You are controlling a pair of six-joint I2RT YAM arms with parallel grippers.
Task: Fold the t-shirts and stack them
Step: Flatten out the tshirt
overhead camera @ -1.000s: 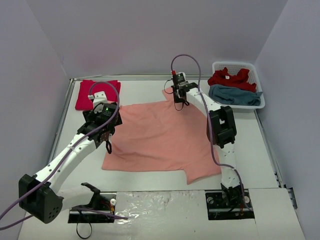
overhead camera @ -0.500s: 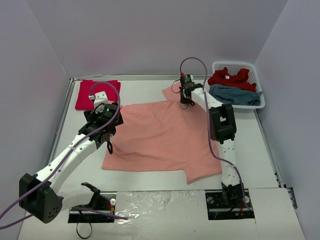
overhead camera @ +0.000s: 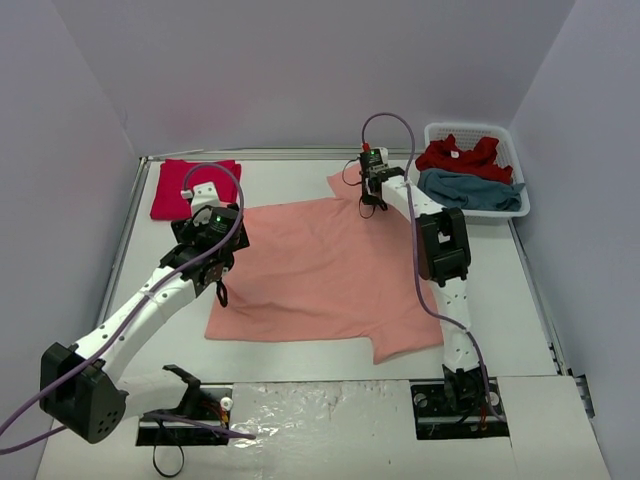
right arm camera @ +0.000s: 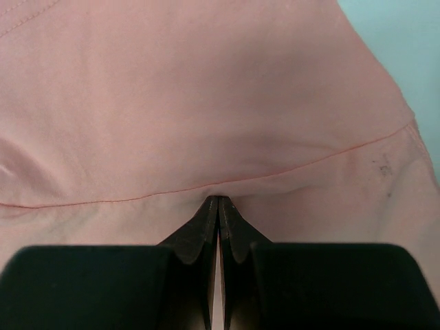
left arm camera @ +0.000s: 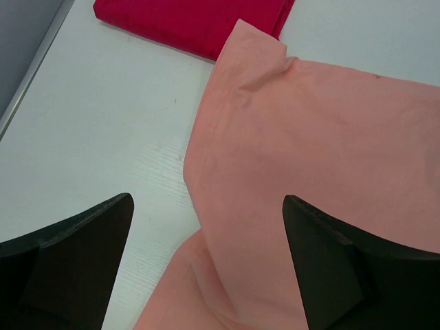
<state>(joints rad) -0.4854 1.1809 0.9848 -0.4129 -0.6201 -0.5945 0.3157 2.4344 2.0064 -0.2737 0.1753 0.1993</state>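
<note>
On the table [overhead camera: 290, 180], the salmon-orange t-shirt [overhead camera: 320, 275] is spread flat. Its far right sleeve is pinched by the right gripper [right arm camera: 218, 201], jaws fully closed. The left gripper [left arm camera: 206, 275] is held spread wide above the shirt's left edge, gripping nothing. 1 folded crimson t-shirt [overhead camera: 190, 185] is laid far left.

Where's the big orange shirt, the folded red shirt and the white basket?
Salmon-orange cloth t-shirt [overhead camera: 320, 270], top view, body's middle.
Folded crimson red t-shirt [overhead camera: 170, 190], top view, left half.
White plastic slotted basket [overhead camera: 468, 127], top view, far rim.
</note>
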